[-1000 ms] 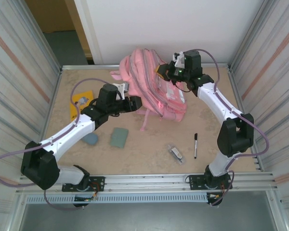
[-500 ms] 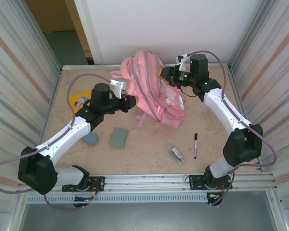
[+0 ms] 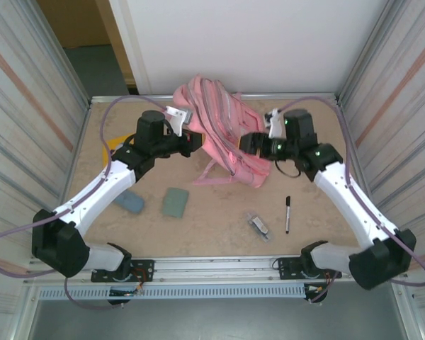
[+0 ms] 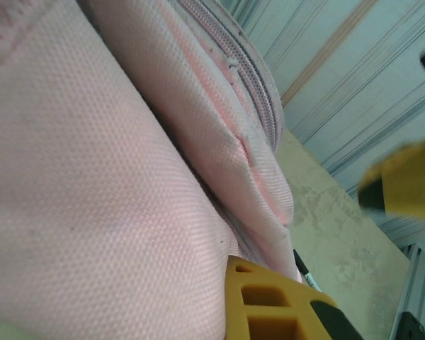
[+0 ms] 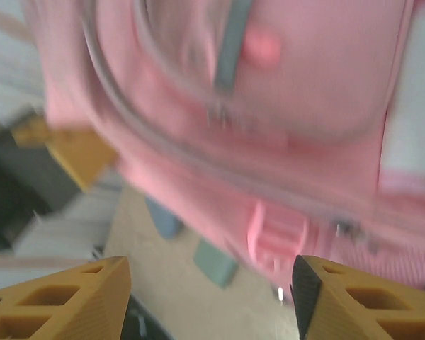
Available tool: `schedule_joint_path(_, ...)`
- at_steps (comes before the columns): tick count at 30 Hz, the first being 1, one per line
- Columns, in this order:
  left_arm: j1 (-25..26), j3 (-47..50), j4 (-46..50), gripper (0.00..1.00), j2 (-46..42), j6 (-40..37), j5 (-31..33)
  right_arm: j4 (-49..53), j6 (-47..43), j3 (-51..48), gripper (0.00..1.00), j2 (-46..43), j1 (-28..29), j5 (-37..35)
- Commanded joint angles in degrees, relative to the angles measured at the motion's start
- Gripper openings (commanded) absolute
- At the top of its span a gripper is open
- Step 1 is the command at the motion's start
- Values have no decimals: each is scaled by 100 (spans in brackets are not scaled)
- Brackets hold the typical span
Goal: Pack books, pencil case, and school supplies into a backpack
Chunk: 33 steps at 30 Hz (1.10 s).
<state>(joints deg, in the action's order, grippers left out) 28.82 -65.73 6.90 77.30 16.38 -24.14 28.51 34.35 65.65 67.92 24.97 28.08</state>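
Pink backpack [image 3: 216, 127]: left jaws seemingly clamp its fabric; right jaws parted, facing it.

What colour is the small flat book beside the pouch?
The small book is plain sage green; clearest in top view.

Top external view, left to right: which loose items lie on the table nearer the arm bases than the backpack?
pencil case → sage-green book → clear-and-grey item → black pen
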Motion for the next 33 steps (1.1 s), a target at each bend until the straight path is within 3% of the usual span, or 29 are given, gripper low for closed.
schedule_joint_path(1,53,-605,-401,0,-77,-385,187,496,-160,-455,61,-461,436,-494)
schedule_joint_path(7,170,-1093,-351,0,88,-289,132,-525,674,-1597,60,-1052,1058,-740)
schedule_joint_path(19,434,-1420,-237,0,273,-345,-97,-1889,355,-1844,54,-155,796,-556)
schedule_joint_path(23,442,-1460,-73,0,318,-389,-138,-1898,278,-1812,49,-121,700,-459)
schedule_joint_path(33,448,-1348,30,0,245,-478,-101,-1619,109,-1818,8,-376,578,-331)
